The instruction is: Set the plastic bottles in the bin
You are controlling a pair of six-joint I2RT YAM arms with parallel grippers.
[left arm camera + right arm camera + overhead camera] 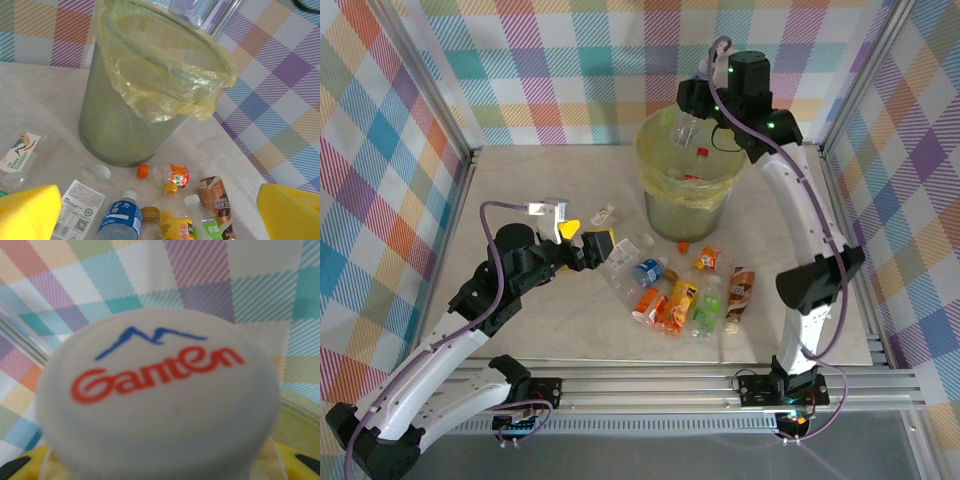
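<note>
Your right gripper (697,100) is clamped on a clear plastic bottle (685,127) with a white printed cap (157,395) and holds it directly above the mouth of the round olive-green mesh bin (682,215), which is lined with a yellow bag (165,107). The bottle's long axis points roughly down into the bin, so letting go looks like the whole next move. The right arm reaches far forward over the bin. Loose plastic bottles (678,300) lie flat before the bin. Your left gripper (585,237), yellow pads (30,212) spread wide, is nearer them.
</note>
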